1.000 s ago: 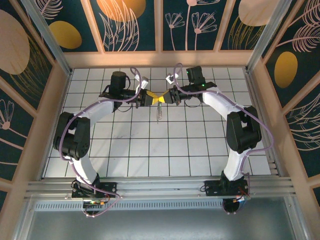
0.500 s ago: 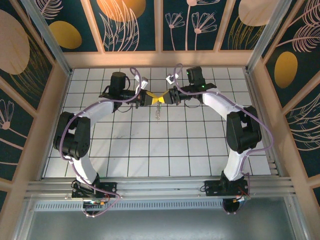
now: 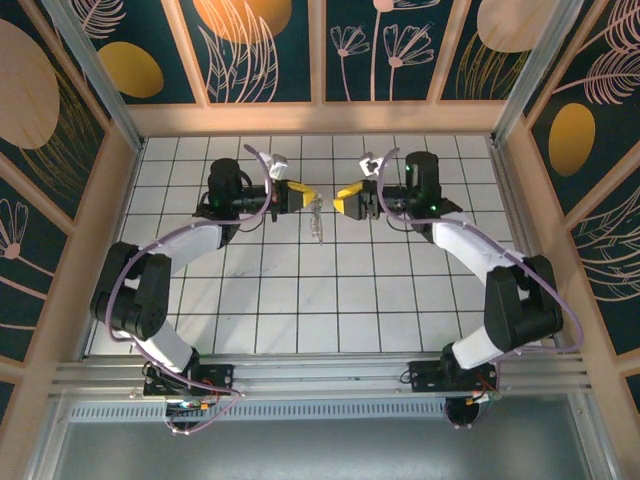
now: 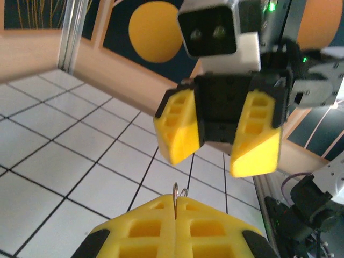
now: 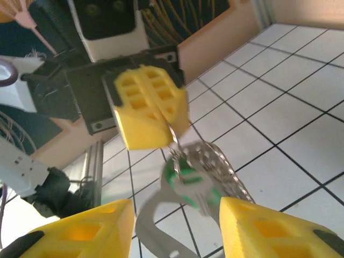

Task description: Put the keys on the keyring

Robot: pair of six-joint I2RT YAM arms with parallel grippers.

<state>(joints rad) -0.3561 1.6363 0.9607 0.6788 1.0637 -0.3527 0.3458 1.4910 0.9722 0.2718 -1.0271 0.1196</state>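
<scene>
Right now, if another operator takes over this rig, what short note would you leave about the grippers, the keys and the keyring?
Left gripper: shut on the thin wire of the keyring, above the table.
Right gripper: open, empty, facing the left one across a gap.
Keys: the green-headed key hangs in the metal bunch under the left gripper, off the tiles.
Done: the bunch hangs from the left grip.
Left: check that the key is fully threaded; I cannot tell.

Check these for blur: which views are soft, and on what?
Right wrist view: the left gripper and the keys hanging below it are motion-smeared; tiles behind sharper. Left wrist view: the right gripper slightly soft, the keyring wire near the bottom edge clear. Top view: crisp, evenly lit.
</scene>
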